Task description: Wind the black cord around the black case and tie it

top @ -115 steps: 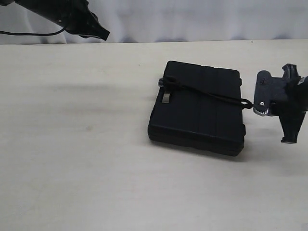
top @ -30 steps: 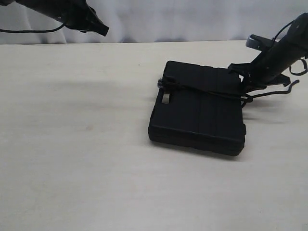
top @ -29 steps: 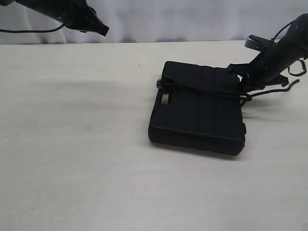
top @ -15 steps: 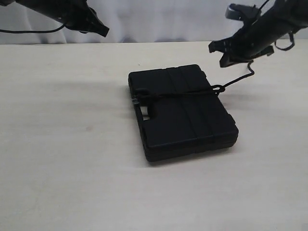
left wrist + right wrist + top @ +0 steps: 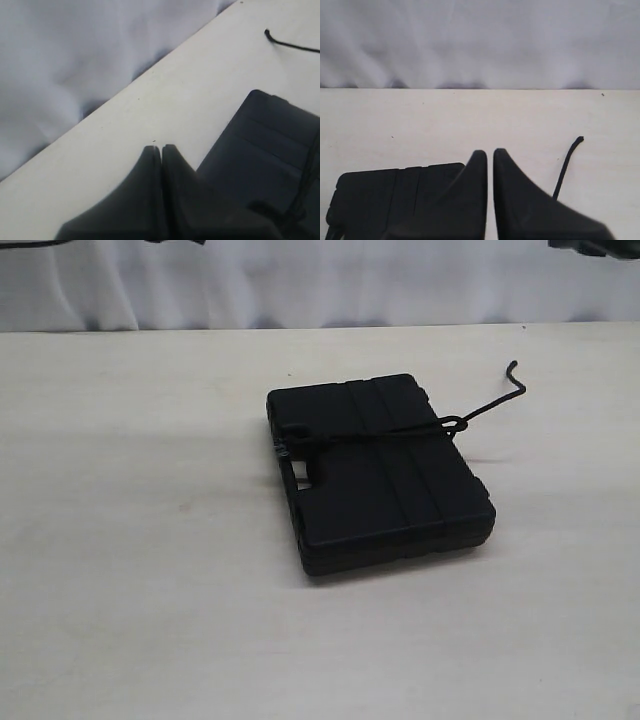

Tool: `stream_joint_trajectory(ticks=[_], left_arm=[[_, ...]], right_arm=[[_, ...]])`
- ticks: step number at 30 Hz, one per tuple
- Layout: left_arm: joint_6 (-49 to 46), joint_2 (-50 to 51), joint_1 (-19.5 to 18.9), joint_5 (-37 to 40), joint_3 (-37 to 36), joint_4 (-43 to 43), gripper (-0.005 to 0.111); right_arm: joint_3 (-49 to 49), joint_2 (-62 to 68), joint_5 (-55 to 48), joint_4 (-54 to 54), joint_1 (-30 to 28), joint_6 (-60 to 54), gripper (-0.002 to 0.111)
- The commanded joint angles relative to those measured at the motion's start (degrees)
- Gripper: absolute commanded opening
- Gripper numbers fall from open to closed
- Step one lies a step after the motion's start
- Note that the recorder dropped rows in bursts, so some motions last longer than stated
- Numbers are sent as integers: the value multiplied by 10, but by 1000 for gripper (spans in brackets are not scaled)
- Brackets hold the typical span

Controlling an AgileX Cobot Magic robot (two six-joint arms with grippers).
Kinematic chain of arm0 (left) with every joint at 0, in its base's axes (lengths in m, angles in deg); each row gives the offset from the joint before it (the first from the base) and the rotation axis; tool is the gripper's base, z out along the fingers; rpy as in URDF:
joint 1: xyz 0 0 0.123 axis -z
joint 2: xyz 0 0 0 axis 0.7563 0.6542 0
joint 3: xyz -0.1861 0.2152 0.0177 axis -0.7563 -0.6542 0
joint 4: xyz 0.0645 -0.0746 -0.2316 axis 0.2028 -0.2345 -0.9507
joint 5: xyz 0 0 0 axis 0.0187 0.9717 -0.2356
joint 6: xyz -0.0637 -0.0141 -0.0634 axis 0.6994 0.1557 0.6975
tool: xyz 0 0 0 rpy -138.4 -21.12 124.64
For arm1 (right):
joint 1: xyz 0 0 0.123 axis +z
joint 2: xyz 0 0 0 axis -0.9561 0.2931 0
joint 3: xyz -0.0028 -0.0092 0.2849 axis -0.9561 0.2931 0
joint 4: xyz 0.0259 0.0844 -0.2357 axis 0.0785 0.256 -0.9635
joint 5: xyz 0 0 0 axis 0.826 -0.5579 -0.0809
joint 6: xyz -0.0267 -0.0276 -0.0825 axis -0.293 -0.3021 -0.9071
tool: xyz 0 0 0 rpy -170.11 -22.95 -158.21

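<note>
The black case [image 5: 385, 490] lies flat on the table, its handle slot facing left. The black cord [image 5: 400, 433] crosses its top near the far edge and ends in a knot at the case's right side. From there its free tail [image 5: 492, 403] juts up and right over the table. Neither gripper shows in the exterior view. My left gripper [image 5: 161, 147] is shut and empty, hovering beside the case [image 5: 260, 150], with the cord tail [image 5: 292, 46] far off. My right gripper [image 5: 490, 151] is shut on nothing, above the case [image 5: 380, 192], and the cord tail [image 5: 567, 162] lies loose beside it.
The pale table [image 5: 150, 540] stretches wide around the case. A white cloth backdrop [image 5: 300, 280] hangs behind the table's far edge. Dark bits of the arms show at the top corners of the exterior view.
The right gripper has let go of the cord tail and lifted out of the exterior view. The left arm has also pulled up out of view. The case had turned a little earlier.
</note>
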Motion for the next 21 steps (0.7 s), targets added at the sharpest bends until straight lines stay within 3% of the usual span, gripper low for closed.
stream_joint_trajectory(ticks=[1,14,21], left_arm=[[6,-89,0,-51,-71,-16,0],[14,-399,0,-196,-307,-22,0],[13,-553,0,-263,-418,-69,0]], right_arm=[[31,-66,4,2,-2,-6,4],[182,-293,100,44,0,-6,4],[270,-421,171,46,0,16,4]])
